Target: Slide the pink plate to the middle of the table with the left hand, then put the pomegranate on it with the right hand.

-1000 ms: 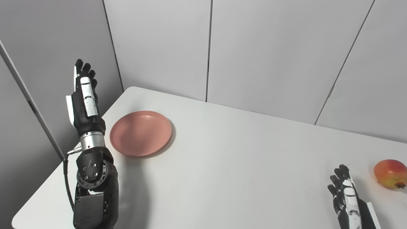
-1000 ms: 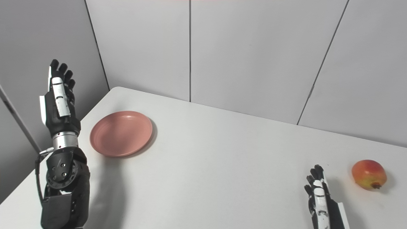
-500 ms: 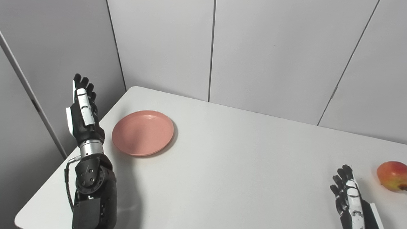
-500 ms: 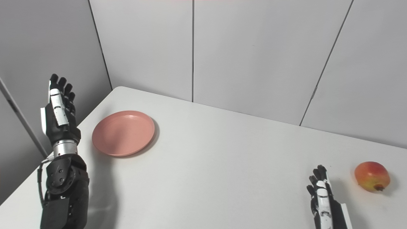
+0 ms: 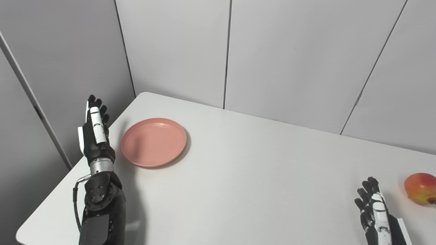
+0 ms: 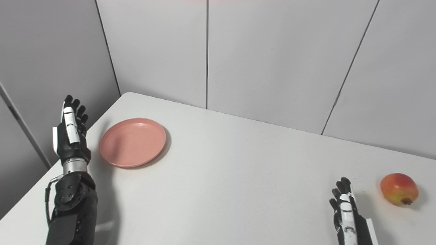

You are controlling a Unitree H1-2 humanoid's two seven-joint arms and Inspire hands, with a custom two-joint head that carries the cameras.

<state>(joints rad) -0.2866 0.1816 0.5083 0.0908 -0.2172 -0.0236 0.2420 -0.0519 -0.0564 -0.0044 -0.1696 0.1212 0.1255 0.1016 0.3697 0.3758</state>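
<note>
The pink plate (image 5: 153,142) lies flat near the table's far left corner. My left hand (image 5: 95,131) stands upright just left of the plate, fingers straight and open, apart from the rim and holding nothing. The pomegranate (image 6: 399,189), red with a yellow patch, rests on the table at the right side. Low at the front right, my right hand (image 6: 344,207) is open with fingers pointing up, a hand's width left of the fruit and holding nothing.
The white table (image 5: 259,177) ends at a left edge right beside my left arm. Grey partition walls (image 5: 289,58) close in the back and left sides.
My left hand has come down and a little to the right, closer to the plate's left rim. The camera shifted slightly at first. The right hand, plate and pomegranate stayed put.
</note>
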